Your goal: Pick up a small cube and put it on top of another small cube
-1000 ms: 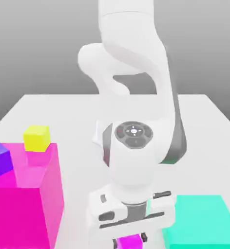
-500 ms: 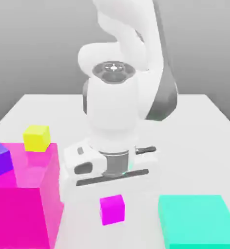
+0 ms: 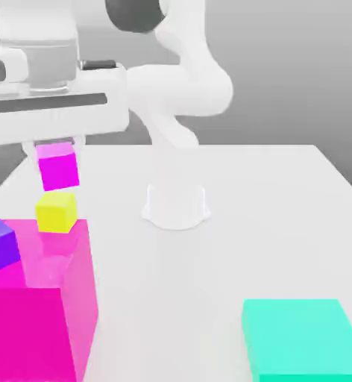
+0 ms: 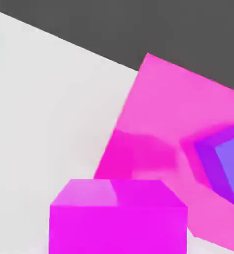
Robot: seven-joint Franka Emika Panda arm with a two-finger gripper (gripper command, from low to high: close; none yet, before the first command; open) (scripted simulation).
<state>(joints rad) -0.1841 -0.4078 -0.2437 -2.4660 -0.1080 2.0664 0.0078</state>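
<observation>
- Pincer (image 3: 57, 149) clamped on the small magenta cube (image 3: 59, 167), gripped at its upper part, hanging in the air just above the small yellow cube (image 3: 57, 212), not touching.
- Judged light and rigid; smooth flat faces could slip, so opposite sides are the right hold.
- Yellow cube sits on the huge magenta block (image 3: 37, 313), which also carries a small purple cube (image 3: 0, 246).
- All matte, sharp-edged solids; flat teal block (image 3: 302, 339) well apart.
</observation>
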